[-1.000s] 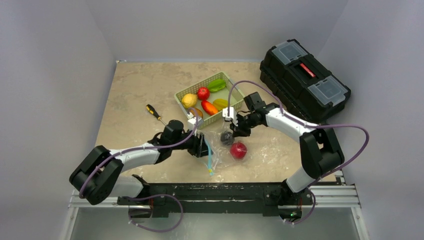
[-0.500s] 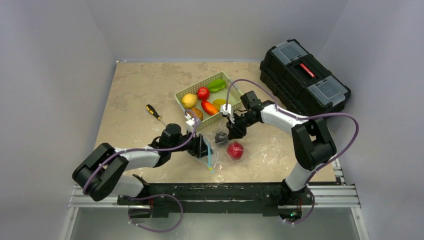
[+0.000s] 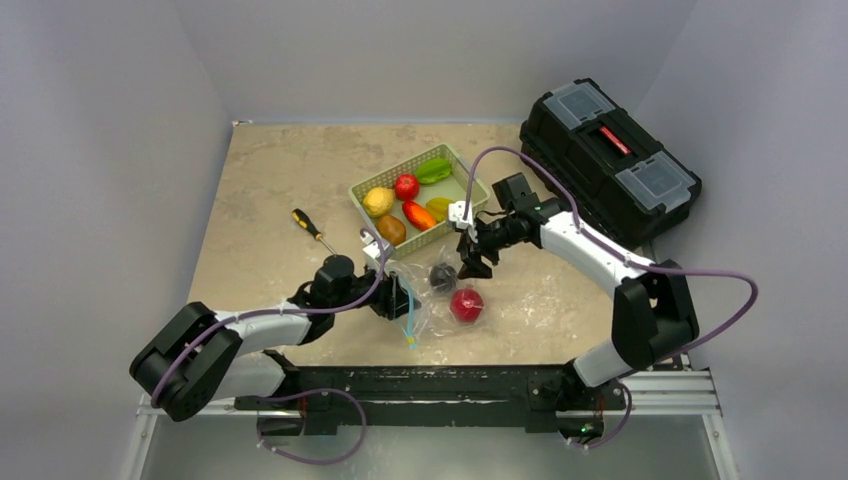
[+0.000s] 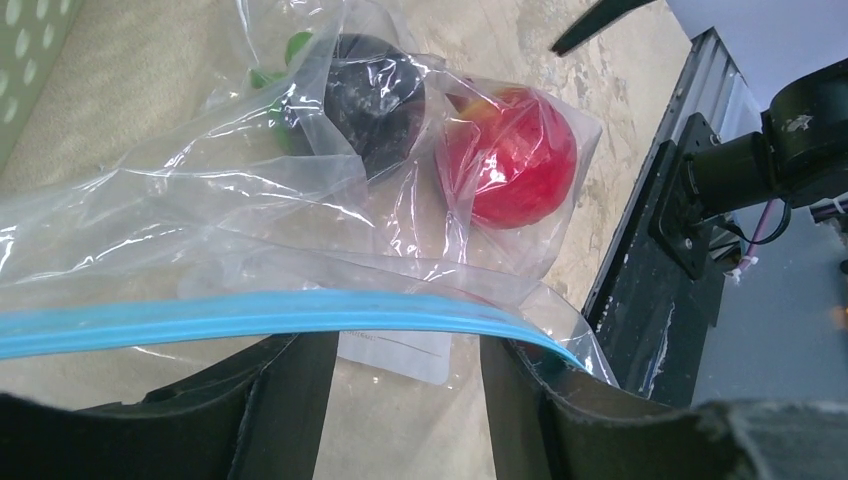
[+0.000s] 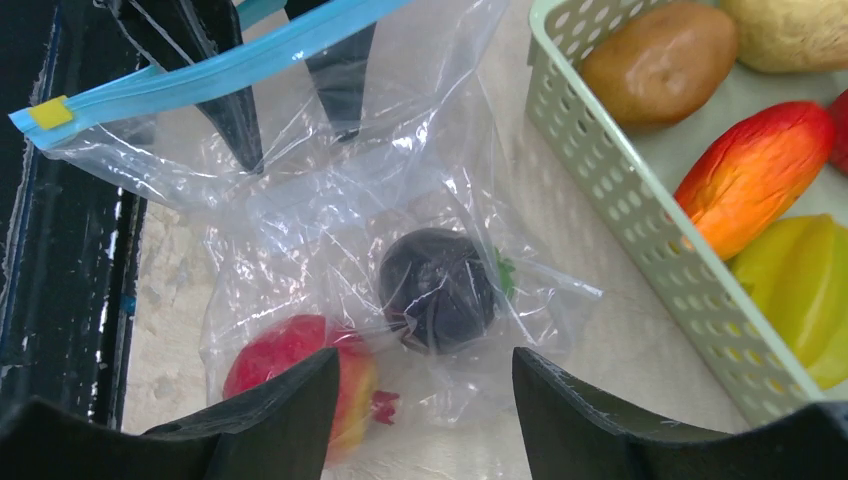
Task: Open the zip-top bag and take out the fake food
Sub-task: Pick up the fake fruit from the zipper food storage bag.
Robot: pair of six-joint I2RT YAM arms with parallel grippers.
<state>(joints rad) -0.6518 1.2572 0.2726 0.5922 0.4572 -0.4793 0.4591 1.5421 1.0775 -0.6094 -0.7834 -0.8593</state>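
zip-top bag (image 4: 250,200) zipper edge lies across parted left fingers (image 4: 290,400); right fingers (image 5: 280,410) wide, empty, hovering above bag.

The table (image 3: 270,170) has a mottled beige, stone-like top. Four things lie directly on it: a green perforated basket (image 3: 372,180) just beyond its middle, a black toolbox (image 3: 608,150) at the far right corner, and a screwdriver (image 3: 310,228) with a yellow-and-black handle left of the basket, lying aslant. The clear zip-top bag (image 3: 430,305) rests crumpled near the middle of the near edge, its blue strip on the left side.
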